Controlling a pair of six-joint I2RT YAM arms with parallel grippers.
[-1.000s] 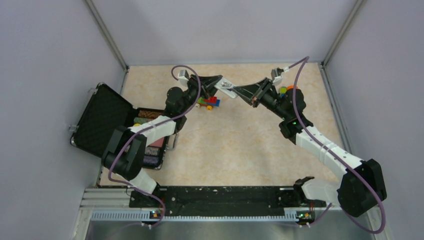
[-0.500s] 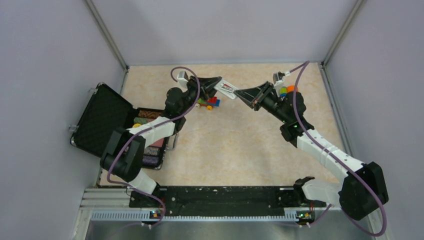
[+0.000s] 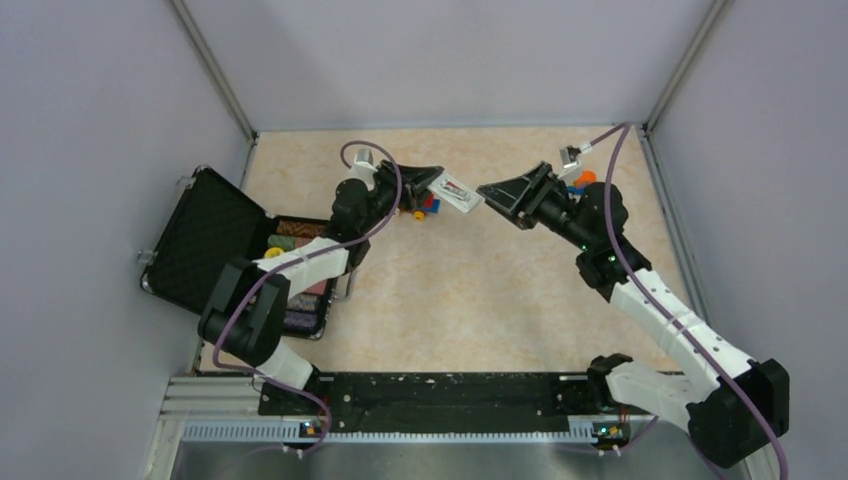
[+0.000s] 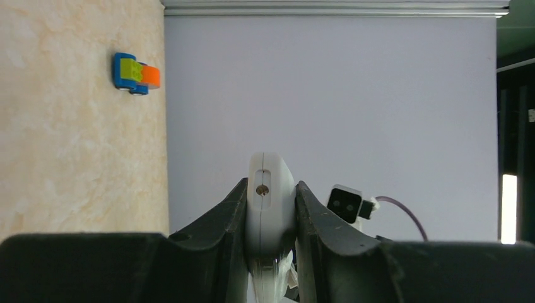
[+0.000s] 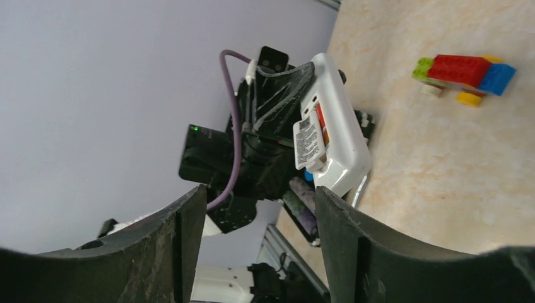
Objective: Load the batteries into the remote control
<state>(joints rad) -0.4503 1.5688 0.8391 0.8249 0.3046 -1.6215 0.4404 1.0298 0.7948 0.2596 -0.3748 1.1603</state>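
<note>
My left gripper is shut on the remote control, holding the slim white body in the air over the far table. In the left wrist view the remote is edge-on, clamped between both black fingers. The right wrist view shows its back: a red-orange battery lies in the open compartment beside a white printed label, and a blue bit shows at the lower end. My right gripper is open just right of the remote, not touching it, jaws empty.
A toy brick car sits on the table under the remote, and shows again as the brick car. A small block piece lies behind the right arm. The open black case with poker chips stands at the left.
The right gripper has opened and drawn back to the right, away from the remote. The left gripper has lowered the remote slightly.
</note>
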